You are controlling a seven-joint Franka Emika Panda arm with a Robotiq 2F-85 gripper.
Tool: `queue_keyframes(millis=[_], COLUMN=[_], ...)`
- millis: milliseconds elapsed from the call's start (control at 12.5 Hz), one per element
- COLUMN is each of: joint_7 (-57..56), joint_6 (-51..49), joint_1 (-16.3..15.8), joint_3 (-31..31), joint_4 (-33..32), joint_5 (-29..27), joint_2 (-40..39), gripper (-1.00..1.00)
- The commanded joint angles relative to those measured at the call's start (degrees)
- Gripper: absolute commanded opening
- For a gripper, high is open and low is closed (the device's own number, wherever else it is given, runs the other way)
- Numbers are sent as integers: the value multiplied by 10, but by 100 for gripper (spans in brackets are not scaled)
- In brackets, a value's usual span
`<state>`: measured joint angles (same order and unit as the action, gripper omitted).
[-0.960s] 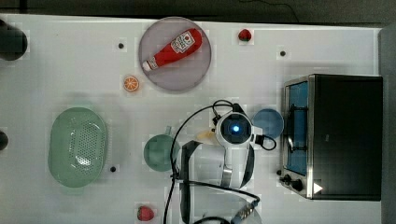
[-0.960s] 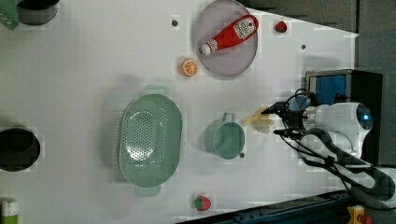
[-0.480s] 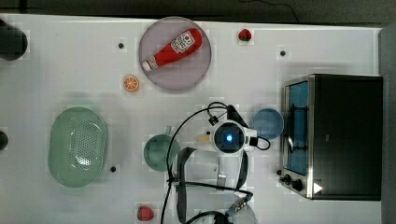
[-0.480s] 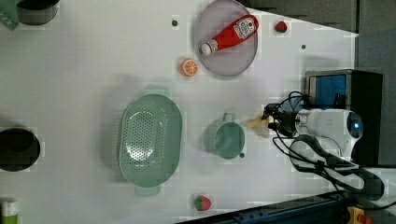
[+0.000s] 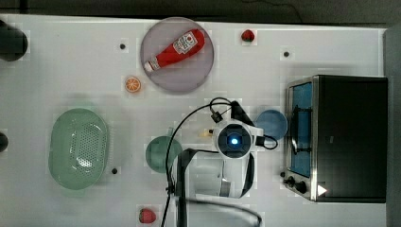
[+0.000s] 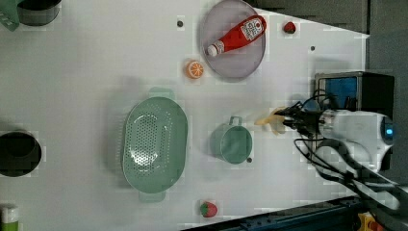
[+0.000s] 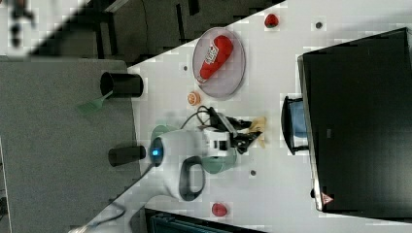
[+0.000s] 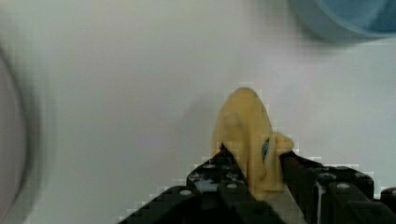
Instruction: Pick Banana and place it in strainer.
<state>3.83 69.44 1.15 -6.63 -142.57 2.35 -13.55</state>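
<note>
While the claw point(image 8: 257, 175) grips Banana point(image 8: 247, 135), bare table point(image 6: 86, 72) surrounds strainer point(image 6: 154, 144).

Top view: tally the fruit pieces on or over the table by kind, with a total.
Banana, gripped in the hand: 1
Orange slice: 1
Strawberries: 2, one at the far edge, one at the near edge
Total: 4

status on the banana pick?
Claw shut on Banana. Strainer empty, past the green cup. Cup sits on the straight path.
</note>
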Motion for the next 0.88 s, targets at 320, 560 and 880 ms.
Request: queue_keyframes(millis=[320, 560, 880], joint_7=[-13, -13, -1], joint_6=[-337, -536, -584], joint_1=[-6, -11, -37], joint_3=[11, 30, 115], joint_4=[136, 222, 273], joint_5=[0, 0, -9], joint_2=[221, 267, 281], gripper=[-33, -33, -33])
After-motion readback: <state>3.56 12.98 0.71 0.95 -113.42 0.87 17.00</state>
